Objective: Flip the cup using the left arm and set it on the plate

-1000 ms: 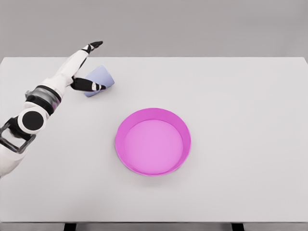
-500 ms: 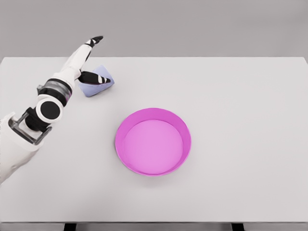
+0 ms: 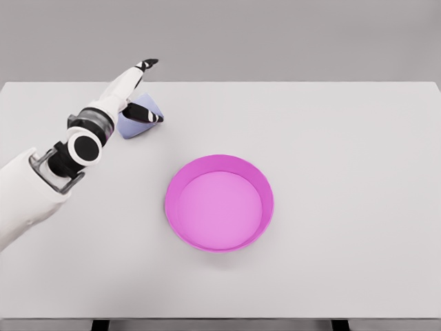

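Left hand open over lavender cup; one finger extended; plate apart.

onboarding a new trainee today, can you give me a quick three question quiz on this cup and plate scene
1. True or false: the cup already sits on the plate.
2. Which hand is at the cup? A) left hand B) right hand C) both
3. Fill in: the plate's colour is ____.

Key: 1 false, the pale blue cup lies on the table, up and left of the plate. 2 A, with dark fingers over the cup; no right arm shows. 3 pink.
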